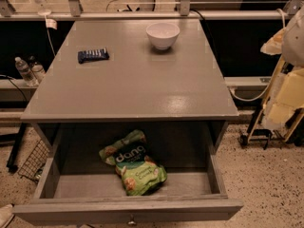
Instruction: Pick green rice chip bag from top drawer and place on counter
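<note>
The green rice chip bag [133, 163] lies flat in the open top drawer [128, 209], about at its middle, with the dark "dang" label facing up. The drawer is pulled fully out below the grey counter [137, 84], and its small knob shows at the front panel's lower edge. My gripper [280, 39] is the pale shape at the right edge of the view. It is raised beside the counter's far right corner, well away from the bag and the drawer, and holds nothing that I can see.
A white bowl [163, 34] stands at the counter's back, right of the middle. A small dark blue flat packet [93, 55] lies at its back left. Water bottles [26, 70] stand on a low shelf to the left. A wire basket [34, 161] sits on the floor at the left, and a yellowish wheeled stand [280, 103] at the right.
</note>
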`<state>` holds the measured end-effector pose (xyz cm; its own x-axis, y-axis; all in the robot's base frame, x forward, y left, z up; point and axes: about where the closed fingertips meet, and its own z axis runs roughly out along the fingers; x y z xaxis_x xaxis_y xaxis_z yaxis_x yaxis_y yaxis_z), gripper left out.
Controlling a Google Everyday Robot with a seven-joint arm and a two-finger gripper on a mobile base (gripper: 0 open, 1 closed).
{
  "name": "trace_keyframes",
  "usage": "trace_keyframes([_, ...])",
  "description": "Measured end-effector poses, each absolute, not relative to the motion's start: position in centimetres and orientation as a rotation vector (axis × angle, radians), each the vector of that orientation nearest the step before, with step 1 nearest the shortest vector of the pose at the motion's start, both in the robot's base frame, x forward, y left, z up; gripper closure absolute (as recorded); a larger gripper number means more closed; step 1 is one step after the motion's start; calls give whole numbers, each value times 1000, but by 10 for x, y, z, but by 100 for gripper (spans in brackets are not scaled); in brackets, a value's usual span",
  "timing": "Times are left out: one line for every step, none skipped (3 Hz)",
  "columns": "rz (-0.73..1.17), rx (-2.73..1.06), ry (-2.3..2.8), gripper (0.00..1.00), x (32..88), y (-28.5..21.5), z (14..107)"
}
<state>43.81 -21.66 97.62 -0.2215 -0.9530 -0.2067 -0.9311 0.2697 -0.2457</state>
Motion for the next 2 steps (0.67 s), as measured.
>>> trace_keyframes([-89,-1706,2235,0,437,-215,976])
trace_keyframes([-12,-1647,2307,0,424,-203,953])
